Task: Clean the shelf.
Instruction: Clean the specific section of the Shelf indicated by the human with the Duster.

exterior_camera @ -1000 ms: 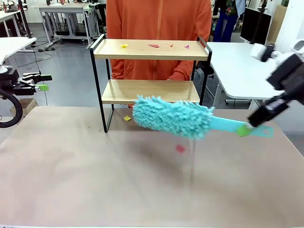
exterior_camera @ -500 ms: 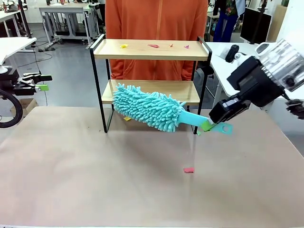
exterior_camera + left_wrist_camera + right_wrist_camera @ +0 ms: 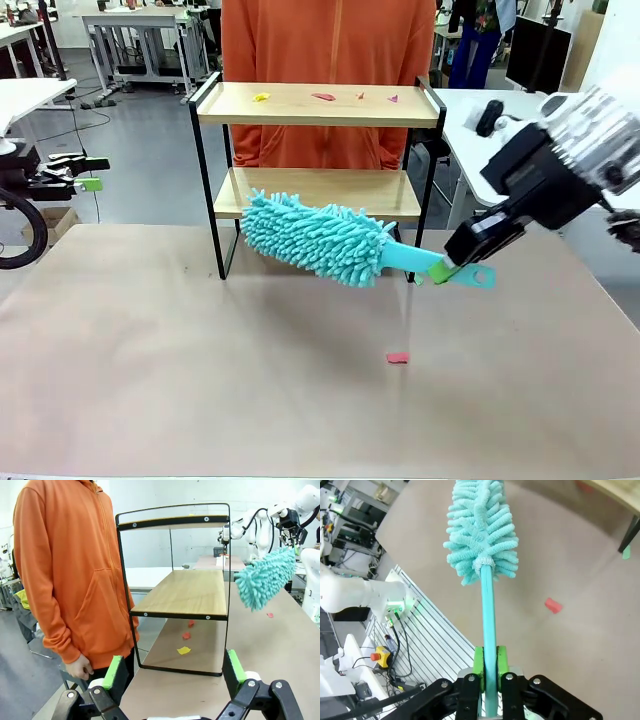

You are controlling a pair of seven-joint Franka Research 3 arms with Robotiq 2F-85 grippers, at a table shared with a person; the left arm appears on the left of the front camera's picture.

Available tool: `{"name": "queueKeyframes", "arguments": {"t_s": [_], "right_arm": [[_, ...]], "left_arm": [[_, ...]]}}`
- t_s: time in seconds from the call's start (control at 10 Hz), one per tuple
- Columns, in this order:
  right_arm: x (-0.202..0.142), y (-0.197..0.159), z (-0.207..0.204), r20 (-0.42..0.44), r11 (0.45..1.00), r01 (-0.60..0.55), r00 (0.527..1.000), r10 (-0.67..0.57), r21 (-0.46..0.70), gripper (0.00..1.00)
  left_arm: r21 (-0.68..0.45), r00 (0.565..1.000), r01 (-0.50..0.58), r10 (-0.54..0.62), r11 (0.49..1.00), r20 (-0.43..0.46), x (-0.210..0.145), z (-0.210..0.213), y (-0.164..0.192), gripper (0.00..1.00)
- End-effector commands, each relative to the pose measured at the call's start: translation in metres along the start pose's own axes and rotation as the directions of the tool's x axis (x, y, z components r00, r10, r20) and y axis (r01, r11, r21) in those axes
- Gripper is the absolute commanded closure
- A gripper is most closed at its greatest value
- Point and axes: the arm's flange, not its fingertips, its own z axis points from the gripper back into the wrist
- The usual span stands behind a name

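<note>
The shelf (image 3: 318, 104) stands at the table's far side, with several small coloured paper scraps (image 3: 323, 97) on its top board. Its lower board (image 3: 187, 592) looks bare. My right gripper (image 3: 447, 266) is shut on the handle of a teal fluffy duster (image 3: 318, 240). The duster's head hangs in front of the lower tier, apart from the shelf. The right wrist view looks along the handle (image 3: 489, 625) to the head (image 3: 481, 530). My left gripper (image 3: 85, 172) waits open at the far left, its fingers (image 3: 114, 672) spread with nothing between them.
A person in an orange hoodie (image 3: 330, 40) stands close behind the shelf. A red scrap (image 3: 398, 357) lies on the table mat in front of it. Yellow and red scraps (image 3: 183, 650) lie on the table under the shelf. White tables stand to the right.
My right arm swung the duster left, to the front of the shelf's lower tier, then eased it slightly down. A red scrap that was falling now lies on the table.
</note>
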Motion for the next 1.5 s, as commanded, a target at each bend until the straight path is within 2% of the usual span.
{"name": "queueKeyframes", "arguments": {"t_s": [0.0, 0.2, 0.5, 0.7, 0.9, 1.0, 1.1, 1.4], "right_arm": [[-0.007, 0.014, -0.036, 0.017, 0.996, 0.085, 0.996, -0.085, -0.008, 0.87], [-0.003, 0.022, -0.065, 0.006, 0.990, 0.141, 0.990, -0.141, -0.002, 0.87], [0.023, 0.036, -0.117, 0.017, 0.970, 0.240, 0.971, -0.240, -0.023, 0.87], [0.038, 0.042, -0.145, 0.127, 0.959, 0.283, 0.951, -0.282, 0.010, 0.87], [0.050, 0.047, -0.166, 0.182, 0.944, 0.330, 0.928, -0.324, -0.002, 0.87], [0.058, 0.050, -0.172, 0.194, 0.939, 0.344, 0.921, -0.339, 0.009, 0.87], [0.040, 0.038, -0.148, 0.133, 0.953, 0.301, 0.946, -0.296, -0.020, 0.87], [0.040, 0.038, -0.148, 0.133, 0.953, 0.301, 0.946, -0.296, -0.020, 0.87]], "left_arm": [[0.008, 1.000, 0.012, -0.012, 1.000, 0.000, 0.003, -0.001, -0.002, 0.00], [0.008, 1.000, 0.012, -0.012, 1.000, 0.000, 0.003, -0.001, -0.002, 0.00], [0.008, 1.000, 0.012, -0.012, 1.000, 0.000, 0.003, -0.001, -0.002, 0.00], [0.008, 1.000, 0.012, -0.012, 1.000, 0.000, 0.003, -0.001, -0.002, 0.00], [0.008, 1.000, 0.012, -0.012, 1.000, 0.000, 0.003, -0.001, -0.002, 0.00], [0.008, 1.000, 0.012, -0.012, 1.000, 0.000, 0.003, -0.001, -0.002, 0.00], [0.008, 1.000, 0.012, -0.012, 1.000, 0.000, 0.003, -0.001, -0.002, 0.00], [0.008, 1.000, 0.012, -0.012, 1.000, 0.000, 0.003, -0.001, -0.002, 0.00]]}}
